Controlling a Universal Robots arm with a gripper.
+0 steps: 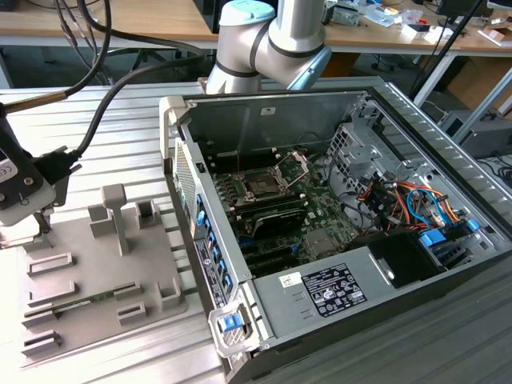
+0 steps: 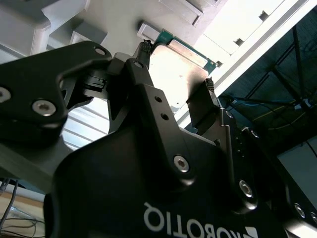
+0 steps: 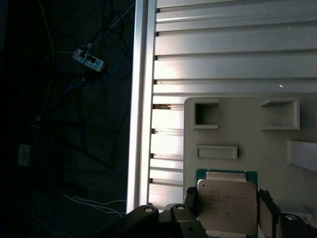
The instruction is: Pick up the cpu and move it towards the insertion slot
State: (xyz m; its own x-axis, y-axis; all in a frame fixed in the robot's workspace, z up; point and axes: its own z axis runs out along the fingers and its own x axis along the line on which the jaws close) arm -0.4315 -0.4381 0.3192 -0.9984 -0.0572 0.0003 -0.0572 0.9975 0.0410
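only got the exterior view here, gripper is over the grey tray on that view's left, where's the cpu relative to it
observer: in both wrist views the cpu lies right at the gripper, which straddles it, pale metal top towards the first wrist camera.
operator: middle of the tray or out by an edge
observer: by an edge. in the first wrist view the cpu is close to the side of the grey tray that borders the ribbed metal table, just past a shallow rectangular recess.
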